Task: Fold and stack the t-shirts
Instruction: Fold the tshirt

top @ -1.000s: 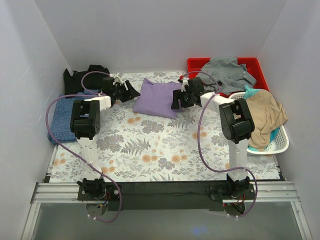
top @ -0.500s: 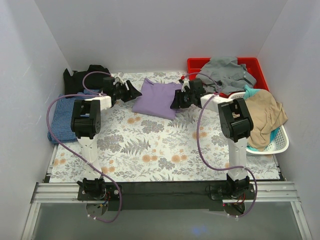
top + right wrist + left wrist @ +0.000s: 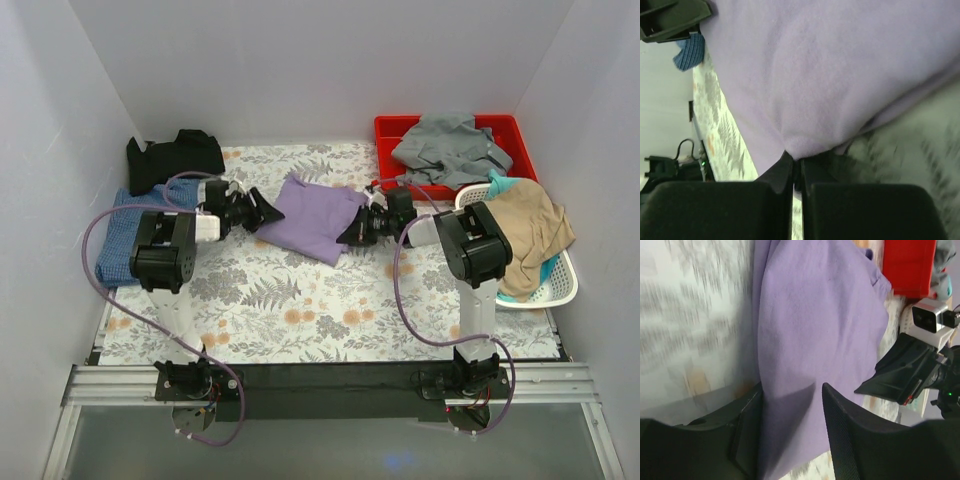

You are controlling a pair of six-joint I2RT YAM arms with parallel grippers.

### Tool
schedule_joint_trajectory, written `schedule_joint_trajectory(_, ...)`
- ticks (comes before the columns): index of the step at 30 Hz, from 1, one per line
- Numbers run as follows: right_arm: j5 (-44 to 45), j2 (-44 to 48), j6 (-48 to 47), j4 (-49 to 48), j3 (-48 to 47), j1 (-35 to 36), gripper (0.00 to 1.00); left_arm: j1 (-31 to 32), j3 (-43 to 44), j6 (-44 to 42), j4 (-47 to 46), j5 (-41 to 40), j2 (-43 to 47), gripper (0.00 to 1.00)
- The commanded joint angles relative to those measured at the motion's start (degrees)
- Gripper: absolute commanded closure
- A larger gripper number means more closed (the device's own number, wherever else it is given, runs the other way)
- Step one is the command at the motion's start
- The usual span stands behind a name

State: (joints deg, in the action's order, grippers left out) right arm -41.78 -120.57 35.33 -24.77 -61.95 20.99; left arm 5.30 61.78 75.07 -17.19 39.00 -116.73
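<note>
A folded lilac-purple t-shirt [image 3: 315, 212] lies mid-table on the flowered cloth. My left gripper [image 3: 262, 212] is at its left edge. In the left wrist view the left gripper [image 3: 791, 390] stands open, its fingers astride the purple t-shirt [image 3: 815, 315]. My right gripper [image 3: 350, 232] is at the shirt's right near corner. In the right wrist view the right gripper [image 3: 796, 160] is shut, pinching the purple hem [image 3: 805, 142]. A black t-shirt [image 3: 175, 155] lies at the back left. A blue checked t-shirt [image 3: 122, 235] lies along the left edge.
A red bin [image 3: 505, 130] at the back right holds a grey garment [image 3: 450, 145]. A white basket [image 3: 560, 285] on the right holds tan and teal cloth [image 3: 530, 225]. White walls close in the back and both sides.
Both grippers have dropped low and come nearer me, and the purple t-shirt has shifted with them. The right gripper has shut on the shirt's edge. The left jaws have narrowed.
</note>
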Motion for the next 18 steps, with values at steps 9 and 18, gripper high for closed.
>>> schedule_joint_trajectory(9,-1.9,16.9,-4.6,3.1,14.6,0.4,0.64,8.9,-28.3,6.9,8.5,-9.1,33.8,0.56)
schedule_joint_trajectory(18,15.7,24.9,-14.7,22.0,11.9,0.3,0.16,10.9,-29.0,4.1,16.1,-14.6,40.7,0.54)
